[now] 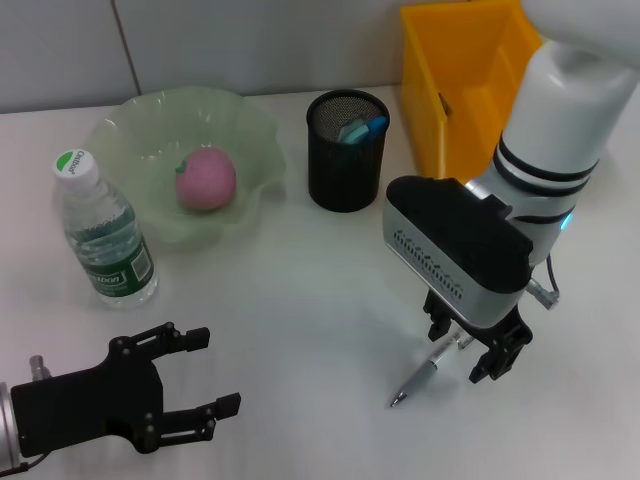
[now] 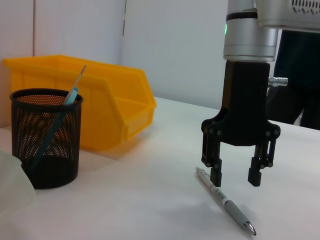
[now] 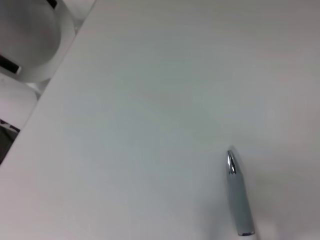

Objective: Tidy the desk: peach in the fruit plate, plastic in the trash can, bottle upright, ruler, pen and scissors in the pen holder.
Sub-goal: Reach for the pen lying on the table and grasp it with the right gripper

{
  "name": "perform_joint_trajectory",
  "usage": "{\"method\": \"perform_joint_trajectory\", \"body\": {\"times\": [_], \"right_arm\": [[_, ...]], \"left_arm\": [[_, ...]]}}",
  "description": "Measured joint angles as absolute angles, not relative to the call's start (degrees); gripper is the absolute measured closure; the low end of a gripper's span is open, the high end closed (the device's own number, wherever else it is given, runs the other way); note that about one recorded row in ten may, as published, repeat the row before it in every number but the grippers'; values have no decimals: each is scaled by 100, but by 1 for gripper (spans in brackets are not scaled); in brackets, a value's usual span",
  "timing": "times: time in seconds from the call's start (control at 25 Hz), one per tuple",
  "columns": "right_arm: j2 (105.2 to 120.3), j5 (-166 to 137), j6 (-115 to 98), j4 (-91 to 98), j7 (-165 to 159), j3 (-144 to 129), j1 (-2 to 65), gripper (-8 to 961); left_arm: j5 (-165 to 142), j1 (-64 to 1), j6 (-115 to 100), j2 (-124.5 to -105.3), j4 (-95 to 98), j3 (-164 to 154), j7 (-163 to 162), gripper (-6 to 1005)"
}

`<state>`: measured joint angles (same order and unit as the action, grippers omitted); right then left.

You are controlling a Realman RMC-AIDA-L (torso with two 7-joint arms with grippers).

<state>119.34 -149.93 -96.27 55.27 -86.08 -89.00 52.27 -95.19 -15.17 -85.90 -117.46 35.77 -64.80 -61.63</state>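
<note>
A silver pen (image 1: 424,379) lies on the white desk at the front right, also seen in the left wrist view (image 2: 226,202) and the right wrist view (image 3: 237,197). My right gripper (image 1: 468,348) hangs open just above the pen's rear end, one finger on either side (image 2: 236,175). The pink peach (image 1: 206,180) sits in the green fruit plate (image 1: 255,130). A clear bottle (image 1: 105,235) stands upright at the left. The black mesh pen holder (image 1: 346,150) holds blue items (image 2: 55,125) that I cannot identify. My left gripper (image 1: 205,380) rests open at the front left. Plastic is in view.
A yellow bin (image 1: 465,85) stands at the back right, just behind the right arm and beside the pen holder (image 2: 45,137). Bare white desk lies between the two grippers.
</note>
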Motion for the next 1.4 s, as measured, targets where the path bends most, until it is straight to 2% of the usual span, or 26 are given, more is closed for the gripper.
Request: {"method": "perform_joint_trajectory", "body": {"times": [0.2, 0.64, 1.2, 1.4], "right_arm": [[11941, -15010, -9464, 5495, -8604, -9058, 5214, 374], [11956, -14971, -9134, 5352, -8565, -9439, 5203, 470], [11954, -14967, -8935, 5323, -8479, -9619, 5190, 470], [11956, -14912, -8849, 5278, -8462, -9676, 5184, 505]], "left_arm": [[-9519, -1525, -8576, -11764, 3577, -6460, -6219, 159], [-9518, -1529, -8495, -11777, 3577, -6460, -6240, 160], [-9518, -1517, -8479, -11786, 3561, -6380, -6239, 160], [-9518, -1510, -8479, -11789, 3529, -6352, -6209, 160]]}}
